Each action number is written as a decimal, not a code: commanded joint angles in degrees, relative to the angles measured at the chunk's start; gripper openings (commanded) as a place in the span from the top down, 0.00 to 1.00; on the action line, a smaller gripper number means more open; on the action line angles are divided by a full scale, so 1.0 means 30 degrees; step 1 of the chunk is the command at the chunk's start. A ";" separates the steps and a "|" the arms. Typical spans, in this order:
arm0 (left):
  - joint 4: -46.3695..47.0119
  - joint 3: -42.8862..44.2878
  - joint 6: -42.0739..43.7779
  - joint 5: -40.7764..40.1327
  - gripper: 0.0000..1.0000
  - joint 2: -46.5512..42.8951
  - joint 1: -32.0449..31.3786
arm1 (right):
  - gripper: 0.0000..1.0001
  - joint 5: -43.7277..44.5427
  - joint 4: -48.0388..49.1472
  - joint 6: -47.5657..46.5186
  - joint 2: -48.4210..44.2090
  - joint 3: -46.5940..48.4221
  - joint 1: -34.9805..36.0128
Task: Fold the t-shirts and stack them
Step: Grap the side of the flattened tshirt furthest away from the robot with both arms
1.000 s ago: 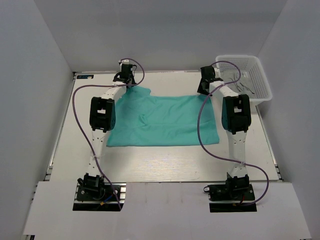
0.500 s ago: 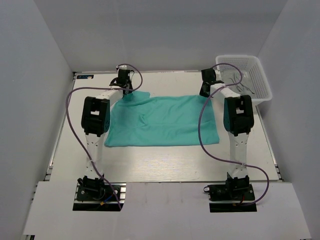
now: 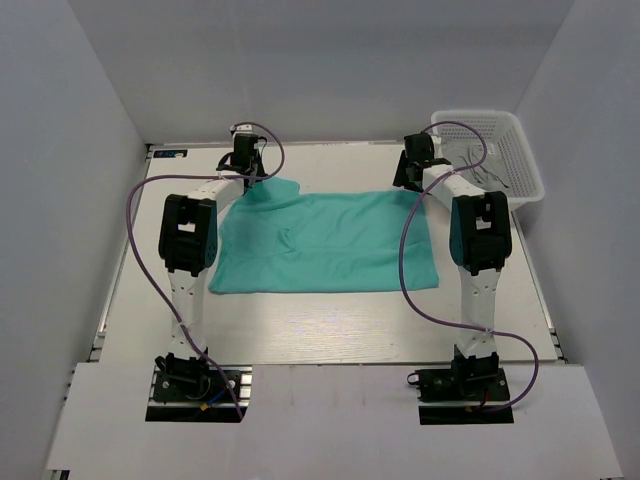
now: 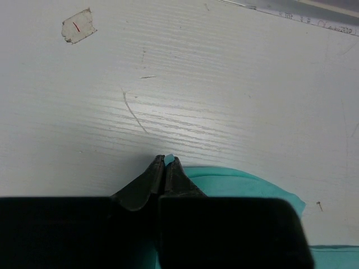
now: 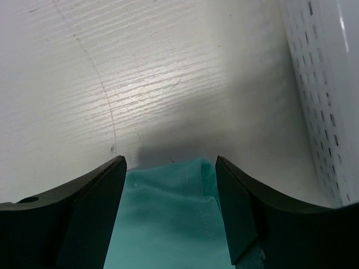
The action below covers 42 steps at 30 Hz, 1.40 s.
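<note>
A teal-green t-shirt lies spread across the middle of the table. My left gripper is at its far left corner, shut on a pinch of the cloth; in the left wrist view a sliver of teal shows between the closed fingertips and the shirt's edge trails to the right. My right gripper is at the far right corner, open; in the right wrist view its jaws stand wide on either side of the shirt's hemmed corner, not closed on it.
A white plastic mesh basket stands at the far right corner of the table, its wall close on the right in the right wrist view. A scrap of tape lies on the table beyond the left gripper.
The left arm has swung left and its gripper drew the shirt's far left corner slightly back and left. The right gripper shifted slightly over the far right corner.
</note>
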 commanded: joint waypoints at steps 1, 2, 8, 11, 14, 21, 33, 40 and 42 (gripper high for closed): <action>0.0517 -0.0231 0.0162 0.0157 1.00 -0.1392 0.0070 | 0.29 -0.0091 -0.0216 0.0076 0.0397 0.0881 -0.0085; 0.0517 -0.0231 0.0162 0.0157 1.00 -0.1392 0.0070 | 0.32 -0.0206 -0.0478 0.0395 0.0485 0.0970 -0.0085; 0.0720 -0.0406 0.0336 0.0157 1.00 -0.1392 0.0070 | 0.35 -0.0323 -0.1009 0.1306 0.0750 0.0532 -0.0027; 0.0722 -0.0580 0.0338 0.0157 1.00 -0.1392 0.0070 | 0.45 -0.0703 -0.0978 0.1541 0.1099 0.0325 -0.0114; 0.0925 -0.0582 0.0338 0.0157 1.00 -0.1392 0.0070 | 0.86 -0.0824 -0.0920 0.1687 0.1102 0.0268 -0.0056; 0.0695 -0.0990 0.0512 -0.0835 1.00 -0.2328 -0.0279 | 1.00 -0.0443 -0.0451 0.0985 -0.0009 0.0356 -0.0026; 0.1689 -0.9220 -0.0659 -0.0812 1.00 -0.9620 -0.0281 | 1.00 -0.1876 0.2006 0.0428 -0.4812 -0.5204 0.0032; 0.0402 -1.2499 -0.2092 -0.0810 1.00 -1.2843 -0.0281 | 1.00 -0.2492 0.2362 0.0575 -0.6690 -0.7463 0.0003; 0.0224 -1.3380 -0.2473 -0.1394 1.00 -1.3867 -0.0281 | 1.00 -0.2638 0.2449 0.0604 -0.7128 -0.7845 0.0032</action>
